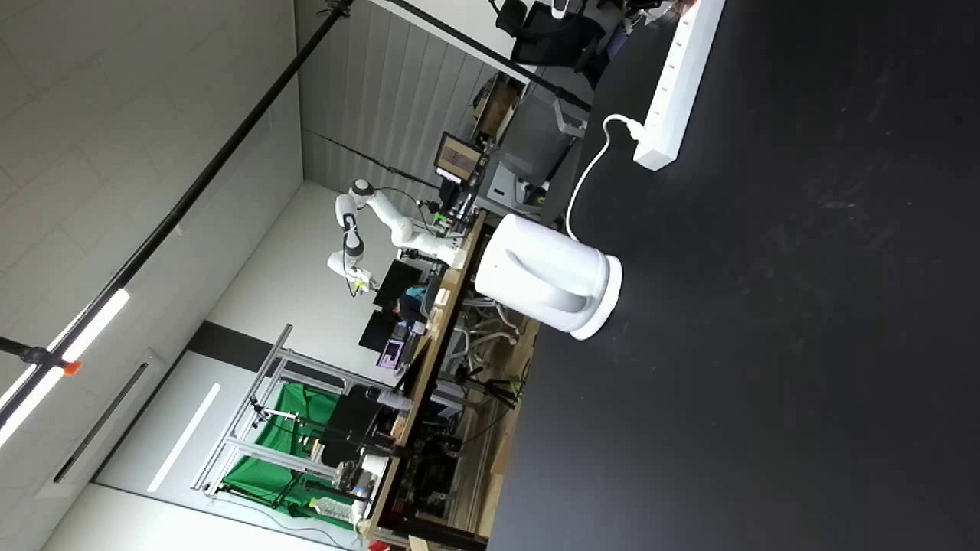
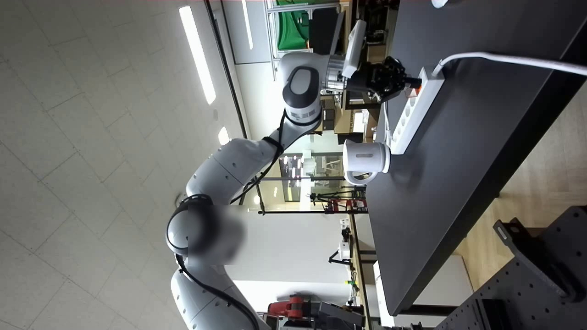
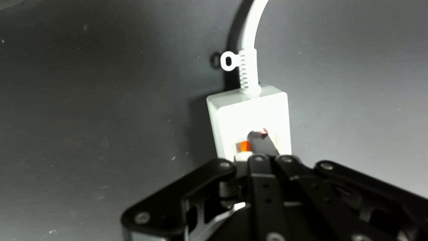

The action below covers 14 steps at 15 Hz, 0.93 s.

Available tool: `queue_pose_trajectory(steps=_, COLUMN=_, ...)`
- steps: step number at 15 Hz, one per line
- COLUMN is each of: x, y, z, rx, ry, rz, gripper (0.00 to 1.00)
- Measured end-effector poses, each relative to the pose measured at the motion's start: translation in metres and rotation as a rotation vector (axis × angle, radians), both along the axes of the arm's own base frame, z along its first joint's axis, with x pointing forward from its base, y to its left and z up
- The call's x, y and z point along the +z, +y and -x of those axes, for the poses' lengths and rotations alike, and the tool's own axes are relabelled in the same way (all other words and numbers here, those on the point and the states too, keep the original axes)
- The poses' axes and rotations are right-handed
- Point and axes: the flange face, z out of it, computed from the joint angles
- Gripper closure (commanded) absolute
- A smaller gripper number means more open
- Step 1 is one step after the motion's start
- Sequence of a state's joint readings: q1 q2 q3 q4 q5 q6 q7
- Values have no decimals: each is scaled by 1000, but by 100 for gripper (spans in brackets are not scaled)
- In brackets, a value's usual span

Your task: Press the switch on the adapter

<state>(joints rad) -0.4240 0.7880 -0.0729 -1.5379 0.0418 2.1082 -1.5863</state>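
The adapter is a long white power-strip bar lying on the black table, in both exterior views (image 1: 681,84) (image 2: 419,112). In the wrist view, its corded end (image 3: 254,117) shows below a white cord. An orange switch (image 3: 245,146) sits near that end, partly hidden by my gripper; it also shows in an exterior view (image 2: 418,90). My gripper (image 3: 262,139) is shut, with nothing seen between its fingers. Its dark fingertips are right at the switch, just beside or over it in the wrist view. In an exterior view the gripper (image 2: 415,83) reaches the bar's top. I cannot tell whether it presses the switch.
A white jug-like appliance (image 1: 547,275) (image 2: 364,156) stands near the bar's far end; its thin cord (image 1: 586,176) is plugged into the bar. The bar's thick cord (image 2: 504,57) runs over the table edge (image 2: 463,215). A white object (image 2: 439,2) is partly cut off.
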Motion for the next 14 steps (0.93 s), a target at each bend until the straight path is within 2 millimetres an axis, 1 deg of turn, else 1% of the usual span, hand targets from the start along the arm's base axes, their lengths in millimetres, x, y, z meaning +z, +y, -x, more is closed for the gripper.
queue_pose_trajectory(steps=4, x=2, y=5, z=9, rx=-2, ry=-65, rz=38, gripper=100)
queue_pose_trajectory(steps=9, x=5, y=9, z=21, rx=-20, ry=-248, rz=137, gripper=100)
queue_pose_trajectory(steps=11, x=3, y=13, z=29, rx=-39, ry=-319, rz=177, gripper=100)
queue_pose_trajectory(steps=14, x=0, y=24, z=49, rx=-74, ry=-428, rz=234, gripper=100)
